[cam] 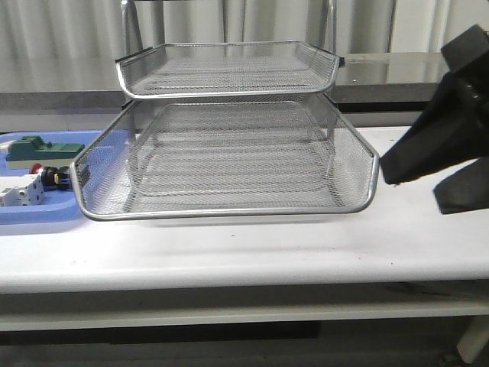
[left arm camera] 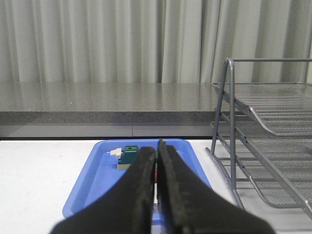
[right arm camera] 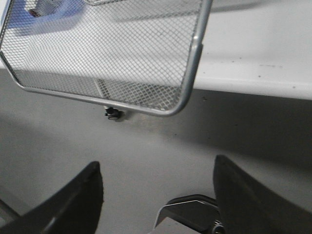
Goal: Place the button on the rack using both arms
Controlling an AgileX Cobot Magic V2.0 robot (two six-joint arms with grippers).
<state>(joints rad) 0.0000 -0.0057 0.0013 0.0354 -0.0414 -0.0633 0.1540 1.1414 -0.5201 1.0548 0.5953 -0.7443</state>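
Presently one button (cam: 50,177), one rack (cam: 229,153); left gripper (left arm camera: 157,161) closed empty, right gripper (right arm camera: 158,190) spread.

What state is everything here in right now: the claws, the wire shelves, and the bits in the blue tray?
Left gripper: shut, empty, above the blue tray.
Right gripper: open, empty.
Rack: upright, visible tiers empty.
Button: lying on its side in the blue tray.
Green block component: resting in the tray.
White boxy component: resting in the tray.

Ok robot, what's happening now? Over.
Left gripper shut, empty. Right gripper open, empty. Button in blue tray, beside rack. Nothing blocking.
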